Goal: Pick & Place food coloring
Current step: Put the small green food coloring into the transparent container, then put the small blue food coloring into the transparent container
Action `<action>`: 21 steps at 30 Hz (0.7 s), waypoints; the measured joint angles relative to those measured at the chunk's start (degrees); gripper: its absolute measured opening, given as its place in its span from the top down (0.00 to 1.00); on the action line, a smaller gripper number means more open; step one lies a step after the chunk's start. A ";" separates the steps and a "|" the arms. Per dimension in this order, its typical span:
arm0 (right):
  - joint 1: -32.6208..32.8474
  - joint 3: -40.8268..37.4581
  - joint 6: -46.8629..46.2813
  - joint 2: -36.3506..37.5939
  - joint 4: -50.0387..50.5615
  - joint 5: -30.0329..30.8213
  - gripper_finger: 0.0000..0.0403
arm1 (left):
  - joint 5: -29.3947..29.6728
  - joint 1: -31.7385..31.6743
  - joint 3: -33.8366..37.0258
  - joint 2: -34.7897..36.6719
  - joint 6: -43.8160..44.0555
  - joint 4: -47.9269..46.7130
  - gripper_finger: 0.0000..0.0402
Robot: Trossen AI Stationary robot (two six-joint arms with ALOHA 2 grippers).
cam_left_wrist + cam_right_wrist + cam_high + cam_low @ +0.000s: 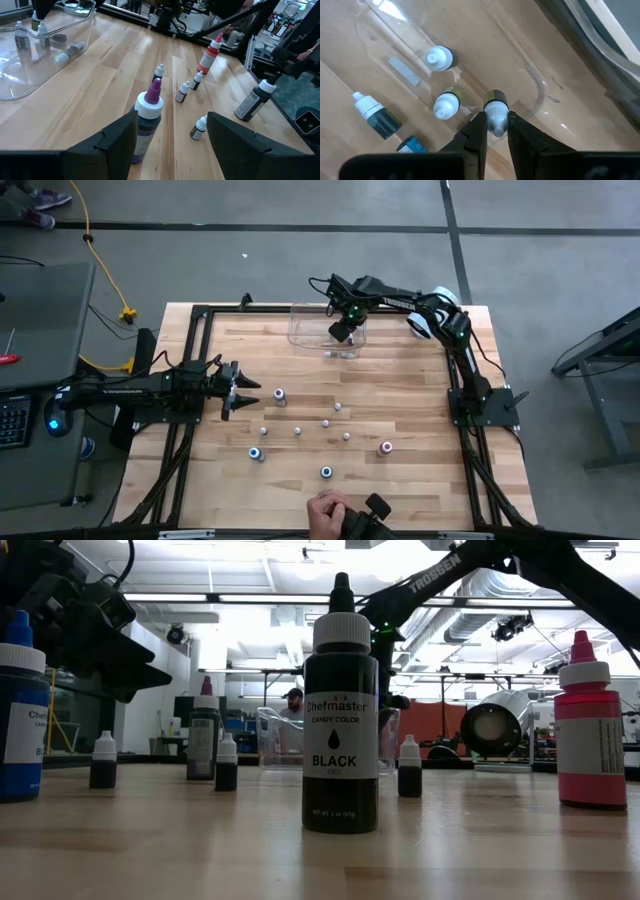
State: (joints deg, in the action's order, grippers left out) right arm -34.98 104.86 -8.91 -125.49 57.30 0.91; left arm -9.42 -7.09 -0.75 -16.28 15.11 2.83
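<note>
- Food coloring bottles point(326, 471) stand scattered across my bench point(400, 480); several already sit in the clear bin point(305, 330) at its far edge.
- Right gripper point(496, 131), over the bin, pinches one small bottle point(495, 107) by its whitish cap.
- Left gripper point(170, 135) hovers open beside a purple-capped bottle point(147, 117).
- A person's hand point(327, 512) rests at the near edge.

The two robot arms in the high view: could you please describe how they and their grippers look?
Both are dark, slim, jointed arms with white lettering along one link. The left gripper has two flat, broad dark fingers. The right gripper has narrower dark fingers; a small green light glows near its wrist.
</note>
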 joint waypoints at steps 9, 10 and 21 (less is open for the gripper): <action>0.01 0.00 0.00 0.00 -0.17 0.00 0.78 | 0.00 -0.02 0.00 0.01 0.00 0.00 0.42; 0.02 0.00 0.00 0.00 -0.19 -0.02 0.77 | 0.00 -0.02 0.00 -0.01 0.00 0.00 0.42; 0.30 0.72 0.00 0.07 -0.34 1.51 0.72 | 0.01 -0.02 0.00 0.01 0.00 0.00 0.42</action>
State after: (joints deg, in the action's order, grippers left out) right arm -34.68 105.58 -8.91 -125.43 56.95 2.41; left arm -9.41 -7.11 -0.75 -16.27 15.11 2.83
